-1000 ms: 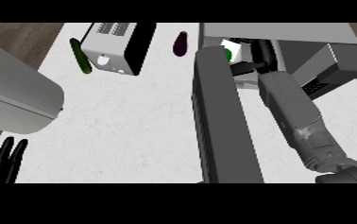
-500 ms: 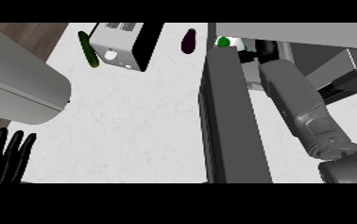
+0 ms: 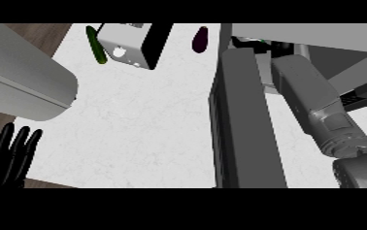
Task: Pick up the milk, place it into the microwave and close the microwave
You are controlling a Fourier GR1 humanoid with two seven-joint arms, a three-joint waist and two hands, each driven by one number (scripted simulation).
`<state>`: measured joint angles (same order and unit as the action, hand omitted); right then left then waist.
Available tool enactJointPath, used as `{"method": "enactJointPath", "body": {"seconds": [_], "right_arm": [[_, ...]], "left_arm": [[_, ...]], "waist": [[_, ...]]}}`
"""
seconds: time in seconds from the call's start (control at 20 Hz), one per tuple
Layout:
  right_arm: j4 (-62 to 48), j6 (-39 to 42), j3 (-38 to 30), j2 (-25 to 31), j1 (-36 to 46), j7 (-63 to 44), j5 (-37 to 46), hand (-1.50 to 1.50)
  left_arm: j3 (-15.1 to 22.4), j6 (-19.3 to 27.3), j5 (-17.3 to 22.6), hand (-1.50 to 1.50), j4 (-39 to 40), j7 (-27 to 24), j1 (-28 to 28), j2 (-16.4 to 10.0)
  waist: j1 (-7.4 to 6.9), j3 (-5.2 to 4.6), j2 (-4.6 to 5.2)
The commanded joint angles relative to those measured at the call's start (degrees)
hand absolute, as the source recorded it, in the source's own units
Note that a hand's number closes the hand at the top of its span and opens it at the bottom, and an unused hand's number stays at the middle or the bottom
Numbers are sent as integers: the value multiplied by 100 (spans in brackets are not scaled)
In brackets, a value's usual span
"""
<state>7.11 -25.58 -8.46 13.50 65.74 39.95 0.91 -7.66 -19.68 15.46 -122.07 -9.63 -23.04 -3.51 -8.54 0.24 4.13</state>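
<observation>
Where the microwave [image 3: 308, 30] fills the upper right of the frame, only a sliver of green and white shows of the milk [image 3: 262, 41], too small for any label to be read. It sits just inside the oven's mouth, above the top end of the open microwave door [image 3: 243, 127]. The right robot hand [image 3: 247, 43] appears as dark fragments right beside the milk, mostly hidden by the door and the right forearm [image 3: 312, 98]. Whether it is gripping the milk, I cannot tell. That forearm runs from the lower right corner up into the oven, close along the door's right side.

The door stands as a tall dark slab from the bottom edge up through the middle right. To its left the white worktop [image 3: 143, 122] lies open through the centre. Near the top of the frame lie a green cucumber [image 3: 95, 44], a pale toaster [image 3: 129, 44] with a black side and a round white knob, and a purple eggplant [image 3: 201, 39]. The eggplant is nearest the door's top end but apart from it. There is a broad grey mass over the worktop's left edge. The left robot hand [image 3: 16, 156] rests open at the lower left edge, fingers straight and pointing up, well apart from the milk.
</observation>
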Motion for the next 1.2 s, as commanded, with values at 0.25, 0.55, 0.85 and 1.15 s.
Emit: {"method": "enactJointPath", "body": {"seconds": [0.25, 0.55, 0.85, 1.15], "right_arm": [[-314, -1296, 423, 147, 188, -80, 552, -150], [-516, -1236, 391, -94, 265, -447, 529, -150], [-416, -288, 197, -187, 260, -327, 339, -150], [-453, -242, 70, -219, 224, -393, 257, -150]], "left_arm": [[136, 68, -370, -150, 73, 26, 253, -41], [245, 97, -520, -150, 110, 78, 380, -45], [410, 146, -577, -150, 78, 212, 565, 0], [485, 157, -760, -150, 162, 146, 603, 11]], "waist": [[-219, -3, 110], [-284, 10, 114], [-211, 29, 99], [-220, 19, 92]]}}
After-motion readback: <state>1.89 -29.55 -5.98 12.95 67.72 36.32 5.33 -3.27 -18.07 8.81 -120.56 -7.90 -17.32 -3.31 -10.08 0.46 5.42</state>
